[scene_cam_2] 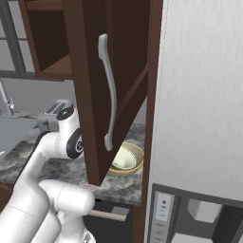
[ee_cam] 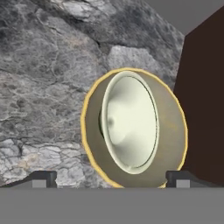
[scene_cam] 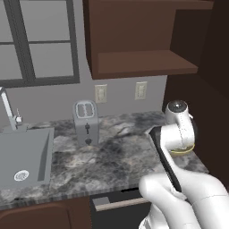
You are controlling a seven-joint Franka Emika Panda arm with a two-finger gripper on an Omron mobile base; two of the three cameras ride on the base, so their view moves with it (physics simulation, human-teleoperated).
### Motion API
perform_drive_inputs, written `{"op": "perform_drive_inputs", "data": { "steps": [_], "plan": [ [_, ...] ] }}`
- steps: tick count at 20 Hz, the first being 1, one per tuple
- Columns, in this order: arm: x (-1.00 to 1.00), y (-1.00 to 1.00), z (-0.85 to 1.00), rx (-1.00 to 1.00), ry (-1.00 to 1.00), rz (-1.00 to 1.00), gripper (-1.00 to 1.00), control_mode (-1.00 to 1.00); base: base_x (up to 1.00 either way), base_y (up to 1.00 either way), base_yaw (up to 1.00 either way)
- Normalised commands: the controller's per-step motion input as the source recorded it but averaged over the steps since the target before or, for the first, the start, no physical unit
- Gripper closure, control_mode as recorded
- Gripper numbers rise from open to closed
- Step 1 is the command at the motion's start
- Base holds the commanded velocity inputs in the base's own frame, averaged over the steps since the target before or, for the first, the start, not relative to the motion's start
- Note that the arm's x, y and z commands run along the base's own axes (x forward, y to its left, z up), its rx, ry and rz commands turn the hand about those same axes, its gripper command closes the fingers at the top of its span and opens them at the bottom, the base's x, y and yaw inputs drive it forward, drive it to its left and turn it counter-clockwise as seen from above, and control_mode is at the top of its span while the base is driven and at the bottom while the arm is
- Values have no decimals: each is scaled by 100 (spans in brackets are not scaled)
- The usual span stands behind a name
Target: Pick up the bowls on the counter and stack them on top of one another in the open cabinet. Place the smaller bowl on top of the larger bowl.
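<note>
Hand (ee_cam: 111, 179) open, empty, fingertips spread either side of the yellow bowl (ee_cam: 175, 131) just below it on the tabletop (ee_cam: 43, 87). White bowl (ee_cam: 131, 122) already nests inside, so probably lifting both together into the cabinet (scene_cam: 147, 62).

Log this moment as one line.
gripper open above bowls | small bowl nested in large bowl | both on counter | cabinet shelf bare | nothing grasped

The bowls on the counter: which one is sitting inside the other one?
The smaller bowl, pale cream-white, sits inside the larger bowl, whose mustard-yellow rim rings it all the way round. Both rest on the counter, just ahead of the open pincer.
</note>
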Motion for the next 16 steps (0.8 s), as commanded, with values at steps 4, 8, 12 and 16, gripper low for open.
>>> {"op": "perform_drive_inputs", "data": {
  "steps": [4,8,12,16],
  "plan": [
    [-14,4,-2,1,1,2,-100,-100,0,0,0],
    [6,0,-11,0,0,1,-100,-100,0,0,0],
    [11,0,-28,0,3,2,-100,-100,0,0,0],
    [9,0,-34,2,6,2,-100,-100,0,0,0]
  ]
}}
